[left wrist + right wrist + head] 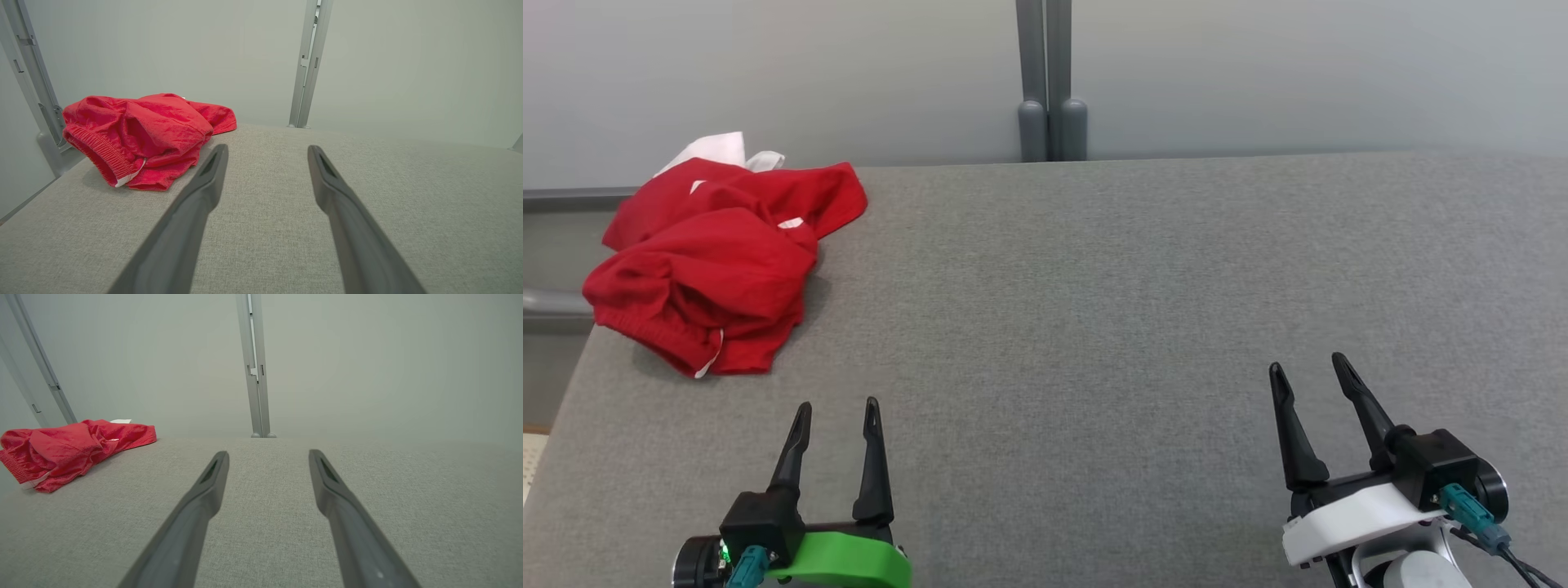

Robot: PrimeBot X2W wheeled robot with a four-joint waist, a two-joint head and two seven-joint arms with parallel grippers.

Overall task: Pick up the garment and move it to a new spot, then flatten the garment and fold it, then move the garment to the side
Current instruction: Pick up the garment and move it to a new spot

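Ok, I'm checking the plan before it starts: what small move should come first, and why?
Probably reach the left gripper forward and left toward the crumpled red fabric garment: it lies at the far left of the grey cloth-covered table, nearer that open gripper than the right gripper.

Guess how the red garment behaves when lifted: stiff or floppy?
Probably floppy: the red garment lies crumpled in soft folds, so it should drape from a pinch. Likely light, being thin cloth. It sits at the far left corner of the grey table, seemingly overhanging, so a push might slide it off.
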